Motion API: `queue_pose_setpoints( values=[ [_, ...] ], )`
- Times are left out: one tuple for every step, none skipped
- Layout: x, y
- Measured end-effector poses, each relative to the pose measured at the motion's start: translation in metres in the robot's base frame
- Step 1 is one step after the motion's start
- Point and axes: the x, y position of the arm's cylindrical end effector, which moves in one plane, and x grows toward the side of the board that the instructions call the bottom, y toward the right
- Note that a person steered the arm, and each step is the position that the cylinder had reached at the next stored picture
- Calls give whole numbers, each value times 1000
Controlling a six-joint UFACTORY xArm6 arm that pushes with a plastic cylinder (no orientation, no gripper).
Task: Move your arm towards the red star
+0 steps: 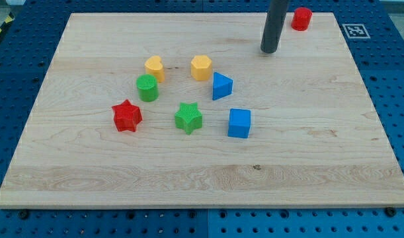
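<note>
The red star [127, 116] lies on the wooden board at the view's left of centre. My tip [269, 50] is at the view's top right of the board, far from the red star and up-right of the whole cluster of blocks. It touches no block. The nearest blocks to the tip are the red cylinder [301, 18], to its upper right, and the blue triangle [221, 86], below and left of it.
A yellow heart-like block [154, 68], a yellow hexagon [201, 67], a green cylinder [147, 88], a green star [188, 118] and a blue cube [239, 123] sit around the board's middle. The board's edge [202, 206] meets a blue pegboard. A marker tag [356, 30] is at top right.
</note>
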Motion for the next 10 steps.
queue_pose_setpoints(
  values=[
    [0,0],
    [-9,-16],
    [-19,-89],
    [-20,-191],
    [-16,-289],
    [23,-356],
    [83,-392],
    [151,-392],
    [212,-374],
    [222,-325]
  ],
)
